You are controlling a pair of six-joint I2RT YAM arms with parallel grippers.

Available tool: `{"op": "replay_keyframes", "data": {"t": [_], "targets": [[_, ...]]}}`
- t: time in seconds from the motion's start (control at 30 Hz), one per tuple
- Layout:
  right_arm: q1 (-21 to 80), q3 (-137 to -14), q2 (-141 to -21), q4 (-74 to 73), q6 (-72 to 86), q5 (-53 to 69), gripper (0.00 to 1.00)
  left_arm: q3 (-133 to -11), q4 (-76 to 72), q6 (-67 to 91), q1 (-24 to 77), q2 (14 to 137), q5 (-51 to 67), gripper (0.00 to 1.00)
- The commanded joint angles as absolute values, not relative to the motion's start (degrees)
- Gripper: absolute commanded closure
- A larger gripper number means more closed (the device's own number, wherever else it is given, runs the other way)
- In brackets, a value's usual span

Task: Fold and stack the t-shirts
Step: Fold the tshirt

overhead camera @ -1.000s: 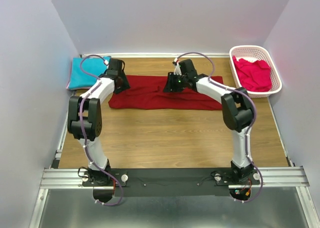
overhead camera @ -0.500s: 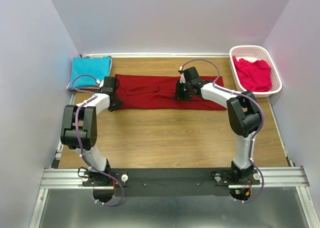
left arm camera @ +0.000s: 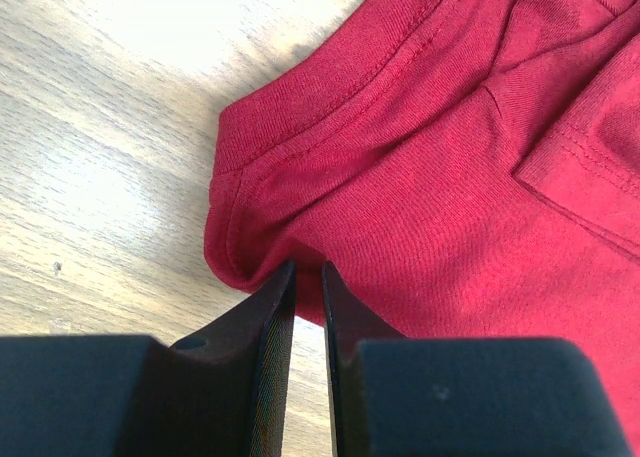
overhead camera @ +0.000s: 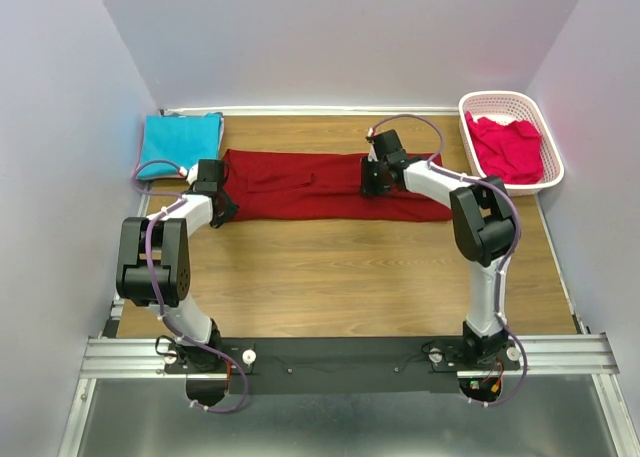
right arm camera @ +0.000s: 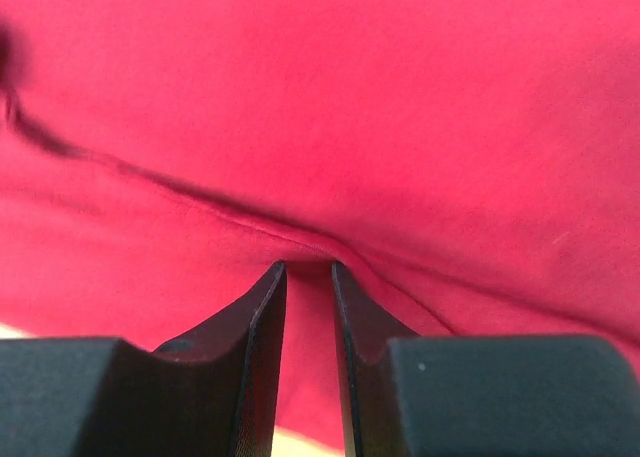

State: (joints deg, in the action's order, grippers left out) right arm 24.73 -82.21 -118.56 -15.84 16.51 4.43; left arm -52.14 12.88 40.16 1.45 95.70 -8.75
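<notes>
turquoise t-shirt (overhead camera: 180, 144): soft folded square, upper left, on wood-grain table (overhead camera: 340, 267)
left gripper (left arm camera: 307, 272): jaws narrow, pinching stitched hem corner of dark red t-shirt (overhead camera: 300, 185) (its left end)
dark red t-shirt: long creased band, upper centre
right gripper (right arm camera: 306, 269): jaws narrow, nipping a raised fold of it
pinkish-red t-shirt (overhead camera: 508, 149): crumpled in white latticed basket (overhead camera: 548, 142), upper right

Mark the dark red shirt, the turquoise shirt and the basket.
dark red shirt (overhead camera: 300, 187), top view, middle of its cloth
turquoise shirt (overhead camera: 178, 142), top view, its centre
basket (overhead camera: 496, 97), top view, far rim
</notes>
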Motion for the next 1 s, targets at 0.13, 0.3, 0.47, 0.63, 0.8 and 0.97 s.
{"op": "replay_keyframes", "data": {"t": [0.13, 0.3, 0.47, 0.63, 0.8, 0.97], "targets": [[19.69, -91.22, -123.31, -16.26, 14.85, -5.62, 0.68, -50.01, 15.29, 39.99, 0.88, 95.54, -10.55, 0.75], [16.97, -90.54, -119.54, -16.35, 15.2, -5.98, 0.67, -49.92, 15.21, 39.64, 0.88, 95.19, -9.84, 0.75], [13.1, -81.67, -111.2, -16.17, 17.66, -0.45, 0.67, -50.1, 14.85, 39.46, 0.88, 95.19, -9.23, 0.74], [9.41, -70.08, -102.77, -15.91, 21.09, 5.54, 0.67, -50.01, 14.94, 39.37, 0.88, 94.75, -9.49, 0.74], [4.75, -61.71, -98.27, -14.59, 24.77, 6.93, 0.67, -49.92, 15.12, 39.46, 0.88, 94.48, -10.19, 0.74], [0.27, -54.85, -95.72, -13.1, 27.07, 7.82, 0.68, -49.75, 15.21, 39.46, 0.88, 94.48, -10.11, 0.74]]}}
